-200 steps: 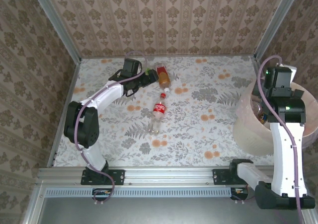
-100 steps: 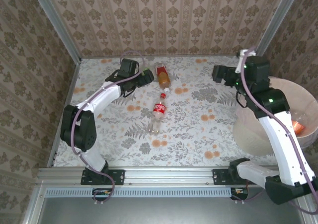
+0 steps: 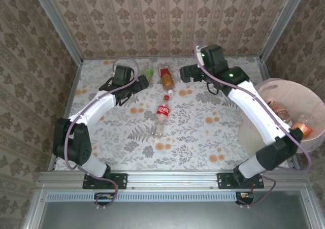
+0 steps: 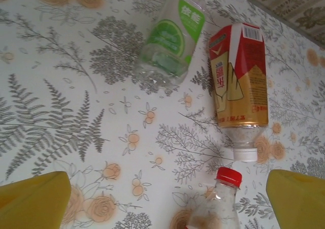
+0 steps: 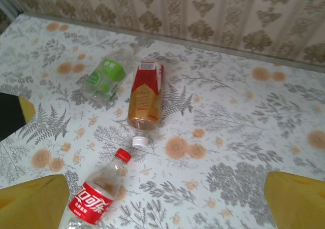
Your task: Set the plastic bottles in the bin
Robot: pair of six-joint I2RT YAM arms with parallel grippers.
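Top external view has three bottles left on the tabletop (image 3: 213, 137). A green bottle (image 3: 149, 74) and a red-and-gold bottle (image 3: 166, 77) lie side by side at 12 o'clock, and a cola bottle (image 3: 161, 118) lies near the middle, its red cap just short of the red-and-gold bottle's white cap. The bin (image 3: 252, 132) stands at 3 o'clock with several bottles already inside. Both pincers are spread wide and hold nothing. The left pincer (image 3: 138, 83) hovers just at 9 o'clock of the green bottle, and the right pincer (image 3: 187, 74) sits at 3 o'clock of the red-and-gold one. The main risk, as I judge it, is that the right arm is closing on the same small cluster that the left is backing away from. If they reach in together, fingers or wrists could knock into each other. The two far bottles also lie close enough that a wide pincer coming down on one may clip the other and roll it away, perhaps against the back wall. All three are light and look empty, so a glancing finger would probably spin a bottle rather than seat it, and smooth plastic can squirt out of a closing grip. The left arm's carry to the bin would cross the right arm's space. A bottle gripped near one end could also droop and catch the bin's rim.
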